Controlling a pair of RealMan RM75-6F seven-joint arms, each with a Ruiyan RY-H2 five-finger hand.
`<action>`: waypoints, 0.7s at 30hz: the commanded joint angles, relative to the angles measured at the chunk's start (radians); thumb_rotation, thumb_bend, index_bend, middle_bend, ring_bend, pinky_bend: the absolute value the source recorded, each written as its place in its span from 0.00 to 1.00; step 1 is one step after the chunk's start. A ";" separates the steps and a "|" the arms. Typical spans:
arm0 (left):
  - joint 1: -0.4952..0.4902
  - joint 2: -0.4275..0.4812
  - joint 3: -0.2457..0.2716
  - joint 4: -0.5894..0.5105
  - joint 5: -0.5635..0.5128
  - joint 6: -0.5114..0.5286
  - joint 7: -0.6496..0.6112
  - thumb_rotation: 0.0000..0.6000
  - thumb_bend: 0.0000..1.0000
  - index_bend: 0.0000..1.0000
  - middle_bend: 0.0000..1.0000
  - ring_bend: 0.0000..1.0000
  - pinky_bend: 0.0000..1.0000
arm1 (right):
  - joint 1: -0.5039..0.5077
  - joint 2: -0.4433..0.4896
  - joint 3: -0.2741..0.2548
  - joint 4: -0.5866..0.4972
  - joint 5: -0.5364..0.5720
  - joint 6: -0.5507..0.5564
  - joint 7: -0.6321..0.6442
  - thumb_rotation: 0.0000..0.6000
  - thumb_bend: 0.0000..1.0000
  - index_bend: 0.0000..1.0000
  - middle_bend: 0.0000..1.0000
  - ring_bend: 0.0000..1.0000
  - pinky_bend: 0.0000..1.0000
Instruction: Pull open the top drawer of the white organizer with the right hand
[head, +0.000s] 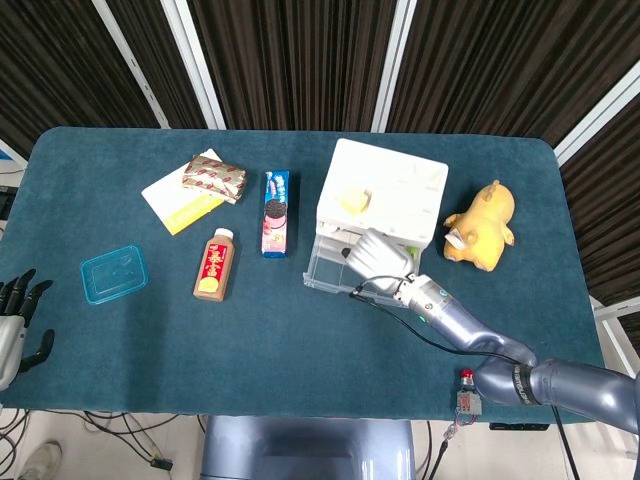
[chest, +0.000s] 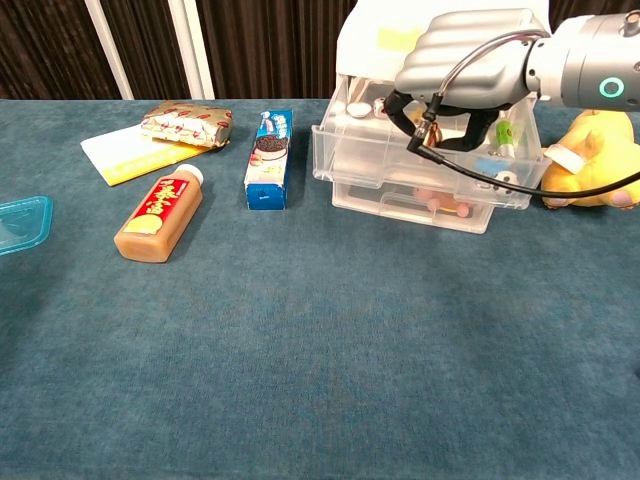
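The white organizer (head: 385, 185) (chest: 400, 25) stands right of the table's centre. Its clear top drawer (chest: 370, 155) (head: 322, 262) sticks out toward me, with small items inside. My right hand (head: 380, 255) (chest: 465, 65) lies over the drawer, and its dark fingers (chest: 400, 105) curl down behind the front wall, hooking the rim. The clear lower drawer (chest: 400, 205) is pushed in further. My left hand (head: 12, 322) hangs off the table's near left edge, fingers apart and holding nothing.
A yellow plush toy (head: 482, 225) (chest: 595, 160) sits right of the organizer. To its left lie a cookie box (head: 275, 212) (chest: 270, 158), a brown bottle (head: 214, 265) (chest: 160, 214), a wrapped snack on a yellow-white pad (head: 200, 185) and a blue lid (head: 113, 274).
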 joint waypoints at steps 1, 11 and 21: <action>-0.001 0.001 0.001 -0.001 0.001 -0.002 -0.001 1.00 0.44 0.12 0.00 0.00 0.00 | 0.001 0.001 -0.003 -0.002 0.001 -0.001 -0.004 1.00 0.38 0.53 0.95 1.00 1.00; -0.001 0.003 0.002 -0.001 0.003 -0.003 -0.005 1.00 0.44 0.12 0.00 0.00 0.00 | 0.002 0.007 -0.010 -0.012 0.001 -0.001 -0.011 1.00 0.38 0.58 0.95 1.00 1.00; -0.002 0.003 0.002 -0.001 -0.001 -0.004 -0.005 1.00 0.44 0.12 0.00 0.00 0.00 | -0.002 0.021 -0.009 -0.033 -0.010 0.018 -0.008 1.00 0.38 0.58 0.95 1.00 1.00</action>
